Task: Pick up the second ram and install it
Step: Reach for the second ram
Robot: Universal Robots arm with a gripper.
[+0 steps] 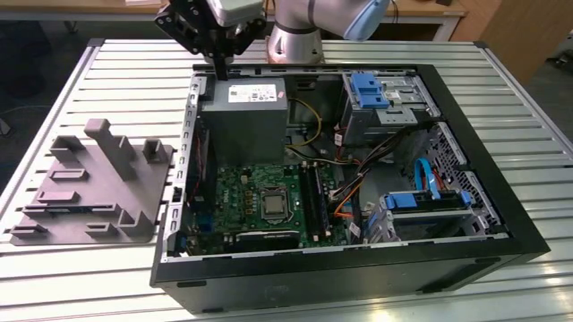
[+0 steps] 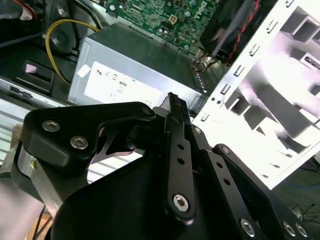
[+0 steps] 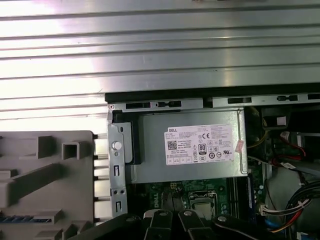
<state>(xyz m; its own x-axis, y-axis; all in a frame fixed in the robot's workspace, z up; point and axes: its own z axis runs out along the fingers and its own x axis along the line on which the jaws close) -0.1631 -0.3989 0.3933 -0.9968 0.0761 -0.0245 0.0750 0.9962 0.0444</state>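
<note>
Where the open computer case (image 1: 501, 221) lies on its side, it holds a grey power supply (image 1: 243, 114), a green motherboard (image 1: 259, 194) just beside that supply, and blue-latched drive cages (image 1: 380, 100) across from it. Outside the case wall nearest the power supply, a grey fixture tray (image 1: 98, 174) carries the second ram (image 3: 24, 218), a bluish strip set in one of its slots. The gripper (image 1: 219, 70) hovers over the power supply's edge, clenched on nothing, well apart from the ram.

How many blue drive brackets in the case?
2. One blue bracket sits on the far drive cage; a second blue bracket lies nearer, at the exterior view's right. Others may be hidden.
</note>
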